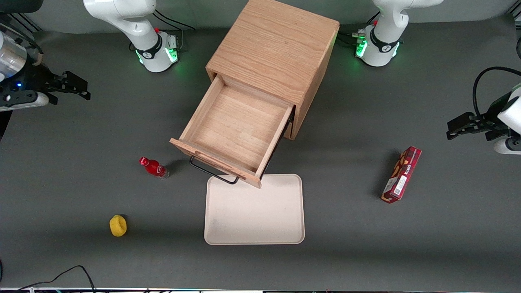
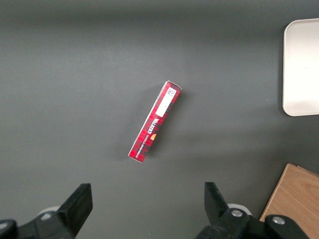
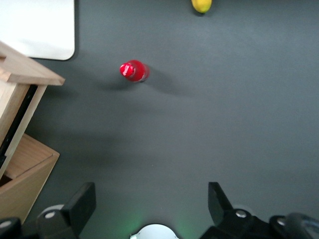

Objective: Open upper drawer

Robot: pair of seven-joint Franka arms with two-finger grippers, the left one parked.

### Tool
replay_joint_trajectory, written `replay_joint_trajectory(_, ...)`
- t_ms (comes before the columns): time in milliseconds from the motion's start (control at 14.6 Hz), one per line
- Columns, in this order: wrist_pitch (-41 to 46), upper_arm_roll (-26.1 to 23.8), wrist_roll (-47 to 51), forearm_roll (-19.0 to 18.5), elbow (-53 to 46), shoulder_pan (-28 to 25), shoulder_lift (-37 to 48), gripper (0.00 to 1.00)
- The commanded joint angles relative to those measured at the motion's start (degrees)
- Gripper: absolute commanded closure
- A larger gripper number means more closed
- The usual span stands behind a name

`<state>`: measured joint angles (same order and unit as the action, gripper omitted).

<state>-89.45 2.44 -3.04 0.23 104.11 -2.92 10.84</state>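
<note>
One drawer out: the upper drawer (image 1: 238,130) stood pulled far out of the cabinet (image 1: 274,53), at the centre of the frame.
Heading: its long axis ran diagonally, front panel aimed at the lower left, toward the camera.
Handle: black wire handle (image 1: 211,171) hung over the tray's (image 1: 254,219) upper edge.
Arm: gripper (image 1: 77,87) sat at the upper left edge, level, well apart from the drawer, fingers spread.
Look: light oak, bare inside.
Nearby: red bottle (image 1: 154,167) just beside the drawer front.

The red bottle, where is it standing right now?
In the front view the red bottle stands on the table beside the open upper drawer, between it and the gripper.
</note>
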Motion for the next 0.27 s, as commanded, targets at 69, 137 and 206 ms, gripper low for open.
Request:
replay_joint_trajectory(69, -0.03, 0.11, 11.95, 0.47, -1.01, -0.77, -0.38, 0.0)
replay_joint_trajectory(137, 0.93, -0.07, 13.22, 0.47, -1.1, -0.86, -0.3, 0.0)
replay_joint_trajectory(206, 1.2, -0.07, 13.06, 0.47, -1.18, -0.86, -0.47, 0.0)
